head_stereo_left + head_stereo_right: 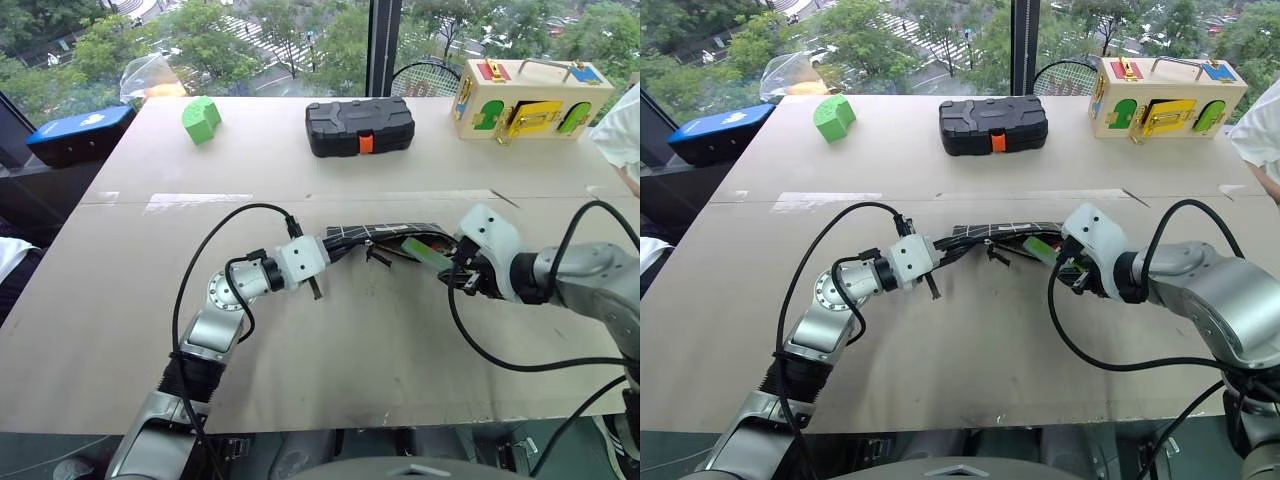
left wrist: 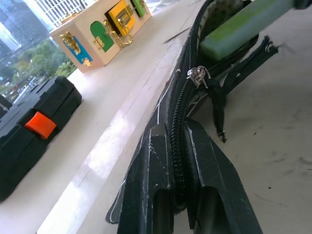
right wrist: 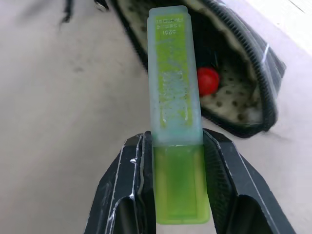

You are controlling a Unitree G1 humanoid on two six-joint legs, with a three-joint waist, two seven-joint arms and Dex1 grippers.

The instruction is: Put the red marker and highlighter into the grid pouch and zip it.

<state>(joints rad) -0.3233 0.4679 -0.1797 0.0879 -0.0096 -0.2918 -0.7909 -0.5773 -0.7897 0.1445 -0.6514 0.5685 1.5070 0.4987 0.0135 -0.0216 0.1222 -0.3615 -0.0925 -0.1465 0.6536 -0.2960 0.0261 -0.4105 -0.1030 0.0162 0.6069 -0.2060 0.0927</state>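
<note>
The grid pouch [image 1: 385,233] lies open at mid-table, its zipper pull [image 2: 197,74] partway along the teeth. My left gripper [image 1: 335,247] is shut on the pouch's left end, its fingers [image 2: 156,146] pinching the zipper edge. My right gripper [image 3: 175,141] is shut on the light-green highlighter [image 3: 174,97], which points body-first at the pouch's open mouth [image 3: 229,92]. Seen from the head, the highlighter [image 1: 425,251] slants over the pouch's right end. The red marker's round red end [image 3: 208,80] shows inside the pouch, against the dotted lining.
A black hard case with an orange latch [image 1: 360,126], a green block [image 1: 201,118] and a wooden latch box [image 1: 525,98] stand along the far side of the table [image 1: 330,380]. A blue object [image 1: 80,133] sits off the left edge. A person's white sleeve [image 1: 620,130] is at the right.
</note>
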